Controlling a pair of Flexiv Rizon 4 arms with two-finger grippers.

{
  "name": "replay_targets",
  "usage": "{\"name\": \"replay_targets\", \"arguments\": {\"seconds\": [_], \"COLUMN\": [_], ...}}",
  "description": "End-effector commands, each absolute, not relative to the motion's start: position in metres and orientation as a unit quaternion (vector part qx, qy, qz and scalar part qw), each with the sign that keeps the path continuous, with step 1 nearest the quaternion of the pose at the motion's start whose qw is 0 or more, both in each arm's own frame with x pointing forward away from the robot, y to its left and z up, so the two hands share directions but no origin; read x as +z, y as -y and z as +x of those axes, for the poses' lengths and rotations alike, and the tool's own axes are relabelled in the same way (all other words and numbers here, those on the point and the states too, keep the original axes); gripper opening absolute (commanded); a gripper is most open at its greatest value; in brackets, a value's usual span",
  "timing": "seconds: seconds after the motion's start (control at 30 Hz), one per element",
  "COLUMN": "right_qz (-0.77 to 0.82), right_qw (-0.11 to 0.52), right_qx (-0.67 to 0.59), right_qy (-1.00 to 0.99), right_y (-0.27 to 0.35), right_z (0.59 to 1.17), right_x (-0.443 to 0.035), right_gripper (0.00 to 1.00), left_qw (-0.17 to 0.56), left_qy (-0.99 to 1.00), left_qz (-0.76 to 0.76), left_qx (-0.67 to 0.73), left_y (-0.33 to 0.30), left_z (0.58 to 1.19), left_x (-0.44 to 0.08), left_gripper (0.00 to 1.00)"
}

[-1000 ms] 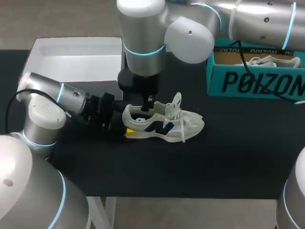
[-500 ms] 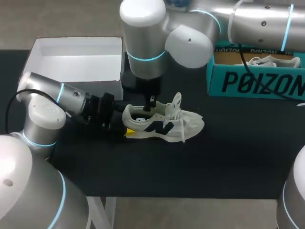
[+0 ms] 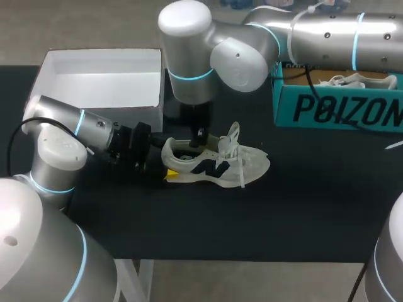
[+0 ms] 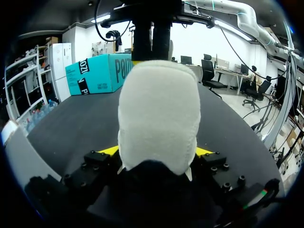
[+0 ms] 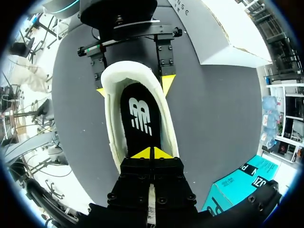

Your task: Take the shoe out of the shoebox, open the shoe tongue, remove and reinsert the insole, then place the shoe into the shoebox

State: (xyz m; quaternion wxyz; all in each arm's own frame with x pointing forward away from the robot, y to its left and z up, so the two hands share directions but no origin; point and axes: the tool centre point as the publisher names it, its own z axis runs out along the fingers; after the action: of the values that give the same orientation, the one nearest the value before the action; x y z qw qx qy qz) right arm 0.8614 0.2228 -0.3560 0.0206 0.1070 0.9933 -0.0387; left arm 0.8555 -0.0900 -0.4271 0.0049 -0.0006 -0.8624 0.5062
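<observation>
Bright even overhead light, faint shadow beside shoe (image 3: pixel 214 162), sheen on right arm (image 3: pixel 234 55)

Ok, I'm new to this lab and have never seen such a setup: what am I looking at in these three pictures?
Two robot arms work at a black table. One picture looks down from above; the round ones come from cameras on each wrist. The left tool is clamped on the heel of a white shoe. The right tool, closed, points down at the insole inside it. A white box and a teal shoebox stand behind.
</observation>
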Motion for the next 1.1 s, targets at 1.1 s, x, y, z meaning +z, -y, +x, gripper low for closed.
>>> {"name": "replay_targets", "arguments": {"seconds": [1.1], "right_qz": [0.123], "right_qw": [-0.081], "right_qx": [0.011], "right_qy": [-0.989], "right_y": [-0.206], "right_z": [0.873], "right_x": [-0.409], "right_gripper": [0.19], "left_qw": [0.004], "left_qy": [0.862], "left_qz": [0.000], "left_qx": [0.506], "left_y": [0.090], "left_z": [0.856], "left_x": [-0.429], "left_gripper": [0.00]}}
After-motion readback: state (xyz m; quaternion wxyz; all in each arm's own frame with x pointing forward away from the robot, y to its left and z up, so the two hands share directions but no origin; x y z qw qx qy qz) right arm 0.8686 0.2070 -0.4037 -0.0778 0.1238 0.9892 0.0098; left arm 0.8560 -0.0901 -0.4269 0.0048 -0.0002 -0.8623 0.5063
